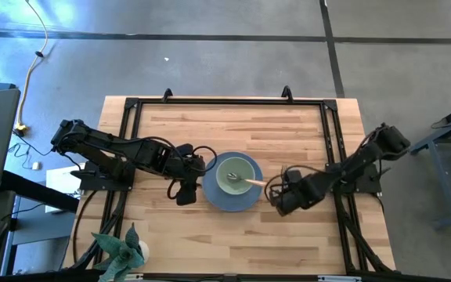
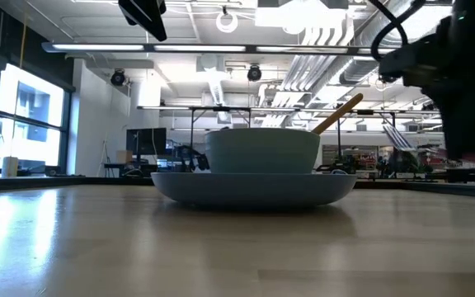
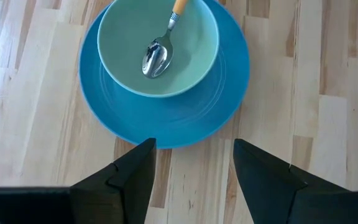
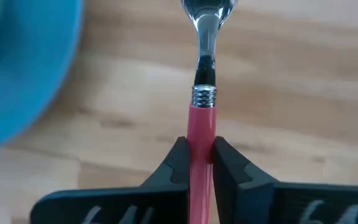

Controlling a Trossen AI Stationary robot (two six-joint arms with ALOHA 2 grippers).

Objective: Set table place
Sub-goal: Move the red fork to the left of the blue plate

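Observation:
A round blue plate (image 1: 229,199) lies in the middle of the light wood table (image 1: 288,133). A pale green bowl (image 1: 237,173) stands on it. A metal spoon (image 3: 156,57) rests with its head in the bowl and its yellow handle (image 2: 336,115) leaning over the rim. My left gripper (image 3: 194,167) hovers open just left of the plate, with nothing between its fingers. My right gripper (image 4: 201,158) is just right of the plate (image 4: 23,74), shut on a red-handled fork (image 4: 204,81). My right gripper pinches the fork's red handle (image 4: 201,132) between its two fingers, a little behind the metal collar. The fingers lie across the fork and point steeply down from above. The metal head (image 4: 209,12) sticks out past the fingertips; whether it touches the table I cannot tell.
A black metal frame (image 1: 225,102) runs around the tabletop, with both arm bases on its sides. A green plant (image 1: 120,249) stands at the near left corner. Bare wood lies beyond the plate toward the far edge and in front of it toward the near edge.

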